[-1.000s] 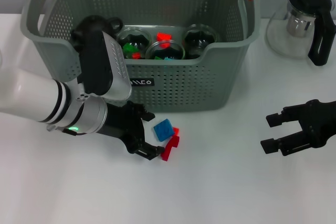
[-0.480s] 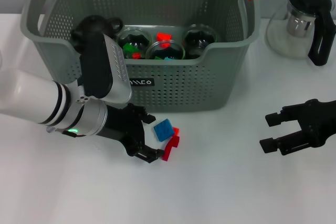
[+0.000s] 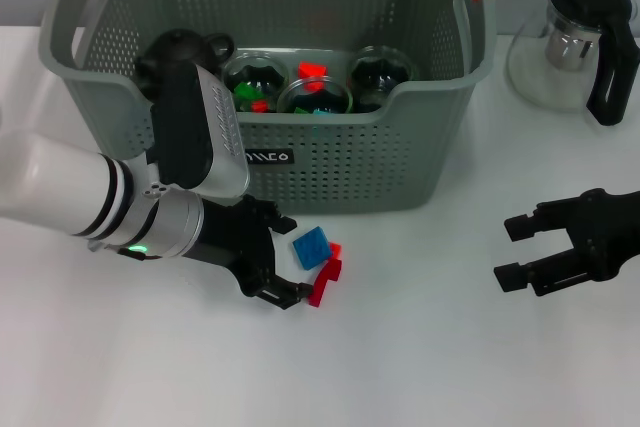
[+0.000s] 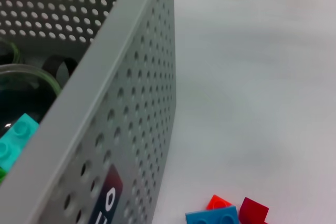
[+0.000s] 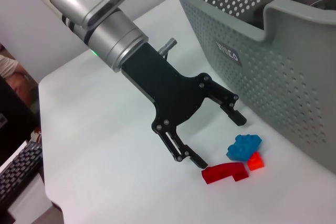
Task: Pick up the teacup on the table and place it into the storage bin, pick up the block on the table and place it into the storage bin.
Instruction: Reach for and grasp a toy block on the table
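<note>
The grey-green storage bin [image 3: 330,162] stands at the back of the table, with three glass teacups [image 3: 315,97] inside that hold small coloured blocks. No teacup shows on the table itself. In front of the bin lie a blue block [image 3: 311,246], a red block [image 3: 325,282] and a small orange one [image 3: 335,248]. My left gripper [image 3: 289,257] is open just left of them, low over the table, its fingers on either side of the blue block's left edge without touching. The right wrist view shows that open gripper [image 5: 218,141] beside the blue block [image 5: 244,146]. My right gripper [image 3: 515,252] hovers open at the right.
A glass teapot with a black handle and lid [image 3: 590,42] stands at the back right. The bin's front wall [image 4: 136,108] rises close behind the blocks. White table stretches in front and between the two arms.
My left gripper has not moved. The blocks and the right arm have not moved.
</note>
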